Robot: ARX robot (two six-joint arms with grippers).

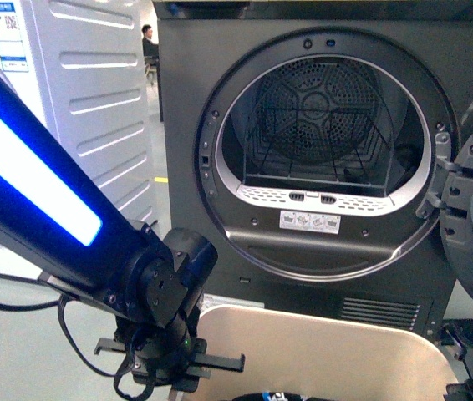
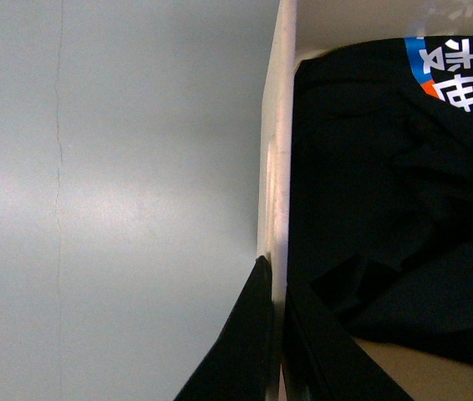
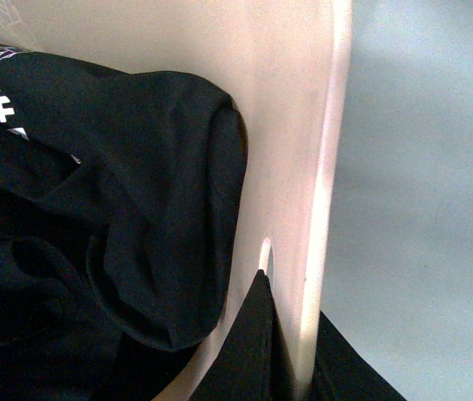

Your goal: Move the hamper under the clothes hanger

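Squarely, 2 pincers (image 2: 276, 282) (image 3: 293, 311) astride hamper (image 1: 328, 351).

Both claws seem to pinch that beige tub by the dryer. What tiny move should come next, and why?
Probably lift both arms together slightly, to get the hamper off the floor. The left claw and right claw each straddle a side wall, one finger inside, one outside, so the grip looks set, and no clothes hanger shows nearby.

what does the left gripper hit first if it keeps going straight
Likely the hamper wall: the left gripper straddles it, so the rim would run deeper between the jaws. Depth is unclear.
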